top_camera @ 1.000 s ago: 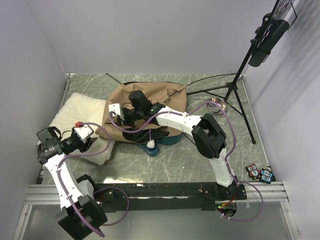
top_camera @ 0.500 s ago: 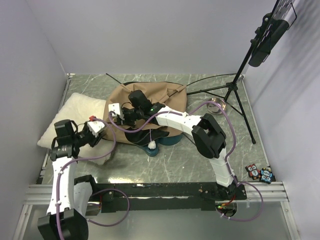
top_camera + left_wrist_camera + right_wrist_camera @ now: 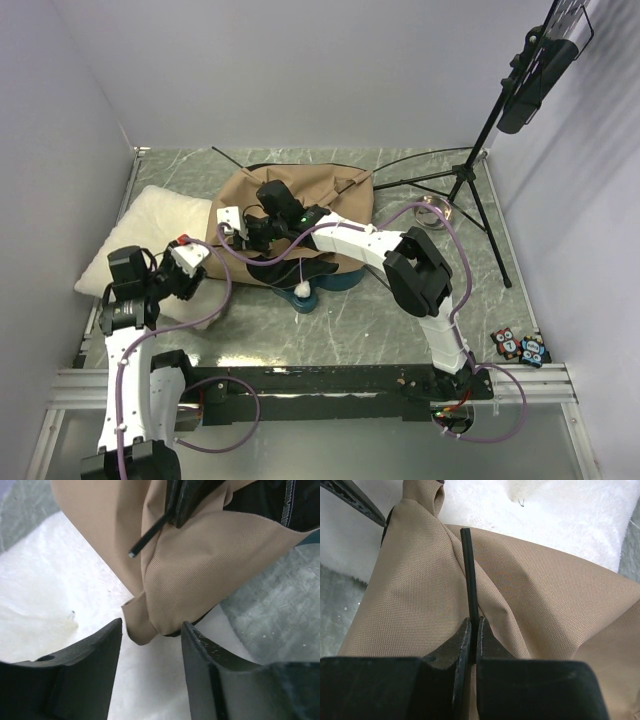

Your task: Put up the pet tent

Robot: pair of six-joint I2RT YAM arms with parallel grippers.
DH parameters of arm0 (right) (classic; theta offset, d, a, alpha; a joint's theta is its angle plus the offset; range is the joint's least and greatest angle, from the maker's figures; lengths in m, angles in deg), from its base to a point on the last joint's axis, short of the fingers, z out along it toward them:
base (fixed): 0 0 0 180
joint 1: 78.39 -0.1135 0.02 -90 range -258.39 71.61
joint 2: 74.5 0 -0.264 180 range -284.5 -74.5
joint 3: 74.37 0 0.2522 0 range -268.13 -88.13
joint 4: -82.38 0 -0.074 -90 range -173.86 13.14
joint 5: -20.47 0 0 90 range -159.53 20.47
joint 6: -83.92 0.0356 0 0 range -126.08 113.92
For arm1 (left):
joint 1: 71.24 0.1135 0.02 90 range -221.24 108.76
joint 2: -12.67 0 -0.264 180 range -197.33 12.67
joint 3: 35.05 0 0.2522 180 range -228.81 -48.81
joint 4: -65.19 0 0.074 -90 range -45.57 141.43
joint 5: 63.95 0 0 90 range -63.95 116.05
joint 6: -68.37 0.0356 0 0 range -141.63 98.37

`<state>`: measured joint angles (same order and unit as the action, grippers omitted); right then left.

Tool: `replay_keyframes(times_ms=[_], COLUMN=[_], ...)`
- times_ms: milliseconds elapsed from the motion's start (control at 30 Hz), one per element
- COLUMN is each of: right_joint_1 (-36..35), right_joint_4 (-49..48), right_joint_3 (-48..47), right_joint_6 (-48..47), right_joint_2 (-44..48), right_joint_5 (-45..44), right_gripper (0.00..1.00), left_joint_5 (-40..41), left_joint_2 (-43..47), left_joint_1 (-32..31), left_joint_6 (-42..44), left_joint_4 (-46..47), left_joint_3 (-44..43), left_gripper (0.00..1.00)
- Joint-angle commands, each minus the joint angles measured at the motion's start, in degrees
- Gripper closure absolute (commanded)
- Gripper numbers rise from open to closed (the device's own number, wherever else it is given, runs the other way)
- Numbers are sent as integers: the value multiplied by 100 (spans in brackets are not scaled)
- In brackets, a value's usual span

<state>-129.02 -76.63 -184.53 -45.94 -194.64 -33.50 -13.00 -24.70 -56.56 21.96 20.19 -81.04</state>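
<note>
Right wrist: pole (image 3: 468, 575) in end effector (image 3: 473, 626)

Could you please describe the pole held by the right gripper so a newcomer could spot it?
Start at the crumpled tan fabric pet tent on the grey marbled table, beside the fluffy cream-white pillow. At its left edge the right gripper pinches a thin black rod, straight and rigid where the cloth around it is soft and creased.
</note>
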Motion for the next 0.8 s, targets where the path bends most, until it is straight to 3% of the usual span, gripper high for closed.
replay_keyframes(times_ms=[0,100,233,333,633,767], right_joint_1=[132,133,141,141,-17,-43], right_joint_4=[491,508,517,587,1061,1202], right_joint_3=[104,78,139,200,456,412], right_joint_6=[443,435,382,347,215,355], right_joint_2=[-27,-10,87,271,1036,1203], right_joint_5=[-307,-298,-281,-298,-272,-290], right_gripper=[100,100,100,100,100,100], left_joint_5=[-24,-77,-155,-357,-727,-552], left_joint_2=[-191,-499,-561,-448,361,730], left_joint_1=[-9,-9,-17,-9,-9,-9], left_joint_6=[-219,-193,-316,60,1474,1941], left_joint_4=[39,100,469,444,637,1085], left_joint_3=[111,50,24,23,147,296], left_gripper=[48,56,82,93,94,90])
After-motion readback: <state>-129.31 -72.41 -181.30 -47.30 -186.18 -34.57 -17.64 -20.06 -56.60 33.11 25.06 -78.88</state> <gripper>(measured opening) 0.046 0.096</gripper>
